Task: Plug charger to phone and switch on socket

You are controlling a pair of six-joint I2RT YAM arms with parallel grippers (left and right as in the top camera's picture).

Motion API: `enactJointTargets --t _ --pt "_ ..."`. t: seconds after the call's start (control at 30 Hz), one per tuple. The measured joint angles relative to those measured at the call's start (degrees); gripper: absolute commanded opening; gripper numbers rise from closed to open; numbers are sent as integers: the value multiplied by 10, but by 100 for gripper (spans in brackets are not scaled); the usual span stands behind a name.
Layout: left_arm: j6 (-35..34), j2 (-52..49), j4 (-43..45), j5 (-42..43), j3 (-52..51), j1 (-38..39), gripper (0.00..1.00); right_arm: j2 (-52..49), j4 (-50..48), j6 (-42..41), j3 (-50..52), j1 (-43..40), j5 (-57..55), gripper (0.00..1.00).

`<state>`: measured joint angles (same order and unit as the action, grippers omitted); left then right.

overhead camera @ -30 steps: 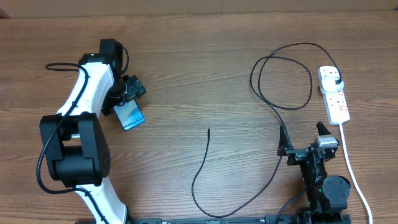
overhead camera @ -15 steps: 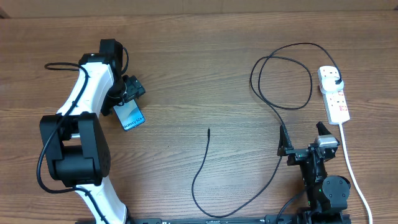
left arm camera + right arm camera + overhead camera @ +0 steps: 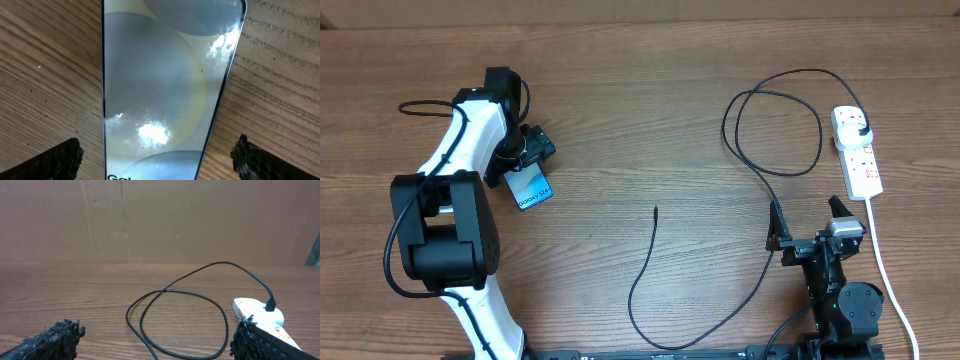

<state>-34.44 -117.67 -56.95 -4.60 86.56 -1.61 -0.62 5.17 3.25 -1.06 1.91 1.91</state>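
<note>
**Left.** The left gripper (image 3: 157,162) hangs over the phone (image 3: 160,90) with its fingers (image 3: 55,160) spread wide, one outside each long edge. Neither finger visibly touches the phone. The phone lies screen-up on the table (image 3: 640,90), directly beneath and between these fingers. Its long axis runs straight ahead from them, so closing would likely bear on its two long edges.

**Centre.** The connector tip (image 3: 655,209) of the charger cable (image 3: 220,263) lies loose on the wood, well apart from the phone. It sits off to the right of the left fingers and to the left of the right ones, and points away from the robot. It lies roughly midway between the arms, but the left arm is taken up with the phone, so the right arm seems better placed to fetch it.

**Right.** The right gripper (image 3: 807,220) is also spread wide, holds nothing, and sits well above the table. The power strip (image 3: 858,150) lies ahead and to the right of its fingers, its long axis running away from them. The black plug (image 3: 861,124) is already seated at its far end.
</note>
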Motion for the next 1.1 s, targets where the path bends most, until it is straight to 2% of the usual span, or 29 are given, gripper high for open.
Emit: enactJointTargets --t 1.1 --pt "0 -33 0 0 0 0 100 0 0 0 0 0 0 100"
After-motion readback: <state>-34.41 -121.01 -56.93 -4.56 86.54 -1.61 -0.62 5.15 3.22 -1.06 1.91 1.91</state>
